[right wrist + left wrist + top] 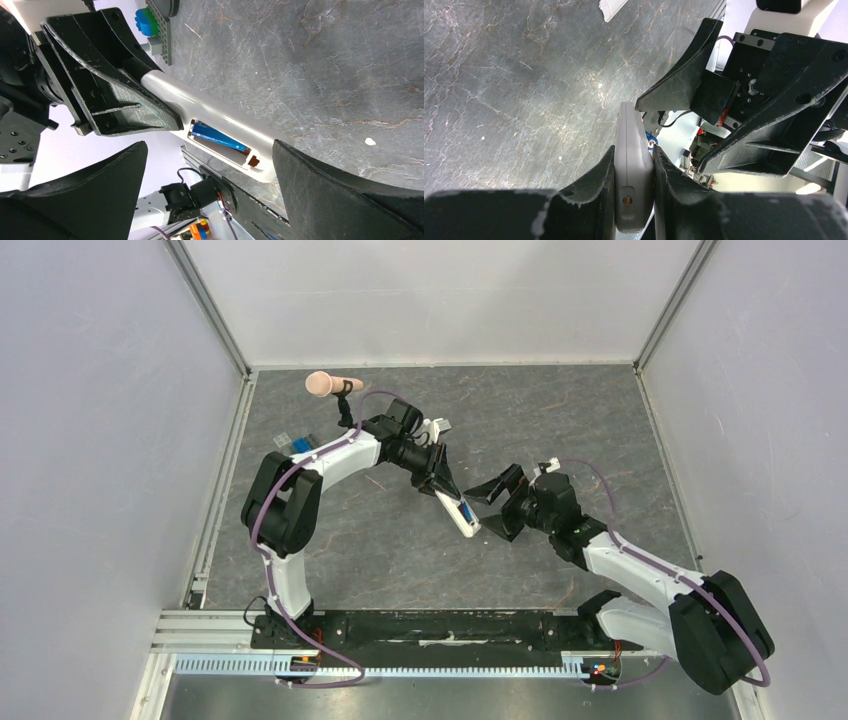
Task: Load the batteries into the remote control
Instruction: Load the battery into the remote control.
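Note:
My left gripper [441, 486] is shut on the white remote control [458, 511] and grips it by its sides [634, 170]. The remote slants down and to the right. Its battery bay faces the right wrist camera with the cover off, and a blue battery [220, 139] lies inside it. The right gripper [496, 505] stands wide open just right of the remote's free end. In the right wrist view the remote [227, 119] crosses between the two black fingers [320, 190] with its end close to the right-hand one, and I see no contact. Nothing is held in the right gripper [209, 146].
A pink microphone [325, 383] on a black stand is at the back left. A blue toy brick on a grey plate [161, 37] lies behind the left arm. A small white flat piece [611, 7] rests on the dark mat beyond the left gripper.

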Controlling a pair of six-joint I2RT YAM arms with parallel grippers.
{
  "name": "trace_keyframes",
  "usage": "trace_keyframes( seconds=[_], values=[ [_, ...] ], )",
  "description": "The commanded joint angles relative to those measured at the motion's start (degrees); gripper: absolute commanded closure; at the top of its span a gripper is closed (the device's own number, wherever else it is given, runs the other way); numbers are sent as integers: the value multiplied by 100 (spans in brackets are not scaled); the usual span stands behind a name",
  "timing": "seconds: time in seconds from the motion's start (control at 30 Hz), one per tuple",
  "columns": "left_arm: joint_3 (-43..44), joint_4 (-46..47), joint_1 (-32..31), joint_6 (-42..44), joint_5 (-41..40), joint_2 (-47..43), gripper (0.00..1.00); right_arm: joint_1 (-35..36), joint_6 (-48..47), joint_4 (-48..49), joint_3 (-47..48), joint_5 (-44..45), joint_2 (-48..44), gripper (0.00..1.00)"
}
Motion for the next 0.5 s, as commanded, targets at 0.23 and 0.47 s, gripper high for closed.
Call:
trace_keyframes(
  seconds=[0.23,0.47],
  values=[
    [522,322,7,-466,210,-307,98,-112,188,-593,90,275,-310,2],
    [668,85,8,-309,113,-282,98,-236,-361,-1141,425,744,-433,2]
  ],
)
